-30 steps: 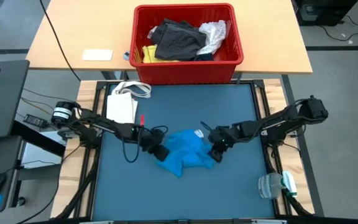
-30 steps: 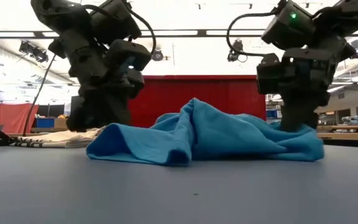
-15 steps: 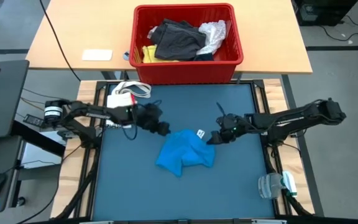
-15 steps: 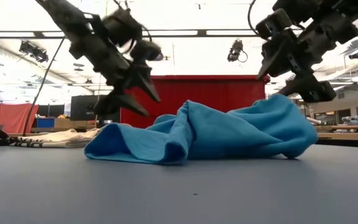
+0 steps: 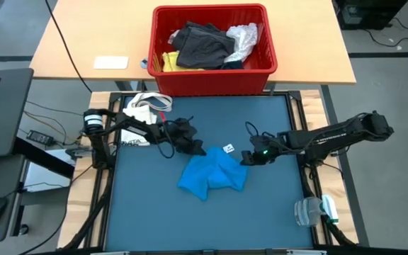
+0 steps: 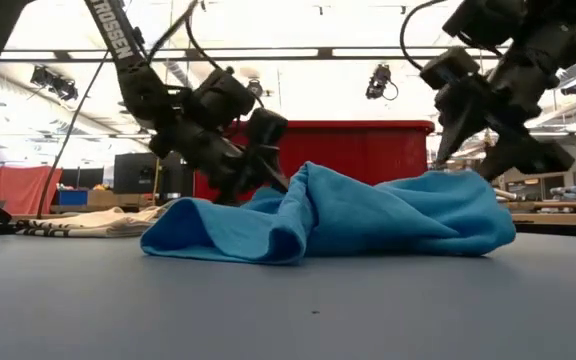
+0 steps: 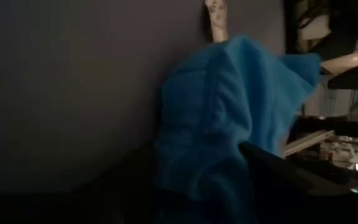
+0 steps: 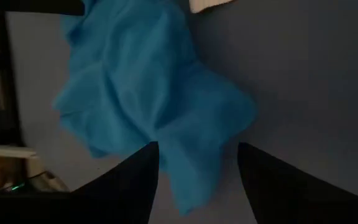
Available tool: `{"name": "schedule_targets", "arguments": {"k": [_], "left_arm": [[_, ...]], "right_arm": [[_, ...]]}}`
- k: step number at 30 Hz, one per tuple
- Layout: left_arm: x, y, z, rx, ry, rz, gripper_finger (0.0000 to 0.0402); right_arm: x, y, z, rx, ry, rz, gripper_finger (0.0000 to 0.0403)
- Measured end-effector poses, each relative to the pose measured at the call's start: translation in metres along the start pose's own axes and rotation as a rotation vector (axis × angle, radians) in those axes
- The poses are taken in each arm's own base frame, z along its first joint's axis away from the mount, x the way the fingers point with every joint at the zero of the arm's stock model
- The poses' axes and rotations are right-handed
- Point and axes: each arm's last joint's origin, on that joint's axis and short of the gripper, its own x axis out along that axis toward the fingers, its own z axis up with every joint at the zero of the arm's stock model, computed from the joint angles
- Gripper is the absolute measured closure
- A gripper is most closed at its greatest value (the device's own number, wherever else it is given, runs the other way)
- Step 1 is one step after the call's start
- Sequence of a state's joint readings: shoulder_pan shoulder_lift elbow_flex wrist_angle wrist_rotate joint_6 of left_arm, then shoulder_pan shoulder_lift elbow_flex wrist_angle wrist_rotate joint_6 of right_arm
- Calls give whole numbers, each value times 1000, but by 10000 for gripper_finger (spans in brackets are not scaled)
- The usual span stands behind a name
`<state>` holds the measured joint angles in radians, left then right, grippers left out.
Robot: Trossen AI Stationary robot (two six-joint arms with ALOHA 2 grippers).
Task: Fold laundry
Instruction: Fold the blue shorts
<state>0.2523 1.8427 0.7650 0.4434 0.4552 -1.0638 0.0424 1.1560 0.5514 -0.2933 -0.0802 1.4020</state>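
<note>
Blue garment (image 5: 212, 173) lies crumpled mid-bench (image 5: 140, 212), left end effector (image 5: 197, 149) and right end effector (image 5: 247, 159) at its far corners. Low view: both hover spread, empty. Wrist views: parted fingers (image 8: 135, 180) frame blue cloth, gripping nothing.

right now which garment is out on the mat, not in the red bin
The bright blue one, bunched on the mat between both grippers. The dark grey, yellow and white pieces lie in the bin.
</note>
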Motion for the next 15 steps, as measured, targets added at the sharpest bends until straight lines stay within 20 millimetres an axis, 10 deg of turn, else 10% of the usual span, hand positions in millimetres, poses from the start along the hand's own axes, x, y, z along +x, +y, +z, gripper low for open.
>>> {"name": "schedule_targets", "arguments": {"k": [7,15], "left_arm": [[-7,-30,12,224,-81,-105,370],[-71,-100,11,673,-311,-208,386]], "right_arm": [[6,1,12,-111,-97,-2,195],[-17,11,21,-213,-305,102,212]]}}
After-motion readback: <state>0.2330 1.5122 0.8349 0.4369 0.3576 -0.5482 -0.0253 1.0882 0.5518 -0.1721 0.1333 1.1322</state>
